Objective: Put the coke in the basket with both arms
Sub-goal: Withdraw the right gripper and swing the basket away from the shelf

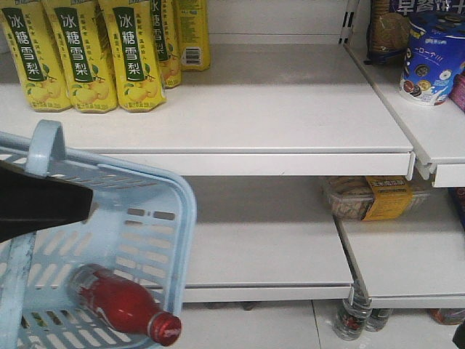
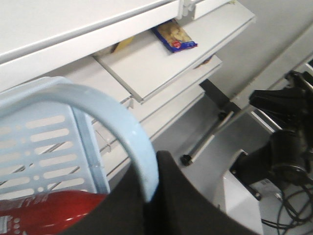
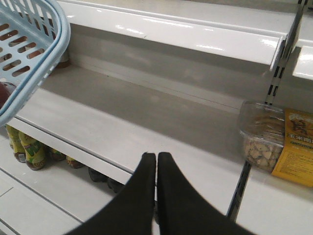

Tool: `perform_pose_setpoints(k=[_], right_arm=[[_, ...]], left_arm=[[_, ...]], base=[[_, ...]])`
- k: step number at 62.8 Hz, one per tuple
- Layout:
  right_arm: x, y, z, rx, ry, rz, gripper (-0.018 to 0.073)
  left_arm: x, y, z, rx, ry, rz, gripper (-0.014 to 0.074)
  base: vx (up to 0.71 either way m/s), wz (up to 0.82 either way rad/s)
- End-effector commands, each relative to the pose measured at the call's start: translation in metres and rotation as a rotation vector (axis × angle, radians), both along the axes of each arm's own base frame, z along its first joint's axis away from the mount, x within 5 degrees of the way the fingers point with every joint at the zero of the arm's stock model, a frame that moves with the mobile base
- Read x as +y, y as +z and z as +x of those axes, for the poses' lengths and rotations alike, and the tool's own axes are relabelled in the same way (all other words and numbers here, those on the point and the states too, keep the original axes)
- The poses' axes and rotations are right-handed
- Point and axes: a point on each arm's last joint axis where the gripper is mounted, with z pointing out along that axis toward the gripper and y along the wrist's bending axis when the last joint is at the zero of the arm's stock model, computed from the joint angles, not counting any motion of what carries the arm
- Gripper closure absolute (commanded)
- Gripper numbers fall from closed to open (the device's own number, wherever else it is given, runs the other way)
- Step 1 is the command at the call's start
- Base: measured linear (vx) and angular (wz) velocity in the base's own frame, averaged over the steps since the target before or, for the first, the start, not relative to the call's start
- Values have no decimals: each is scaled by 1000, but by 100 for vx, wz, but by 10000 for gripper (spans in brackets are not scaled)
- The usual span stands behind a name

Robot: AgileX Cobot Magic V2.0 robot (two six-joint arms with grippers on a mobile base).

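Observation:
The red coke (image 1: 120,303) lies on its side inside the light blue basket (image 1: 160,225), neck pointing to the lower right; its red body (image 2: 44,210) also shows in the left wrist view. My left gripper (image 2: 152,193) is shut on the basket's strap handle (image 2: 124,132) and holds the basket in the air at the lower left of the front view. My right gripper (image 3: 156,156) is shut with nothing in it, in front of the shelves, well right of the basket's corner (image 3: 46,54).
Yellow pear-drink cartons (image 1: 87,51) stand on the upper shelf (image 1: 290,116). A clear snack tub (image 3: 261,134) with a yellow label sits on the lower shelf at right. Bottles (image 3: 27,152) stand beneath the shelf. A blue cookie pack (image 1: 432,58) is at upper right.

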Motion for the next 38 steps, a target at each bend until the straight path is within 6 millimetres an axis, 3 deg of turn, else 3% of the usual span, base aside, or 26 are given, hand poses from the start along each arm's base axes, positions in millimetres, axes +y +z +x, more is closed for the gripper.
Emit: perform_pose_setpoints(k=[1,22,38], right_arm=[[-1,13,1,-77,-16,32,564],[-1,13,1,-77,-16,32,564],[-1,13,1,-78,-16,30,564]], left_arm=[[8,9,-2,-189,114,-101,603],[36,-64,-14,-361,354,-140,603],[56,-110,-36,-516,442,-118,603]], base=[[0,0],[0,0],[0,0]])
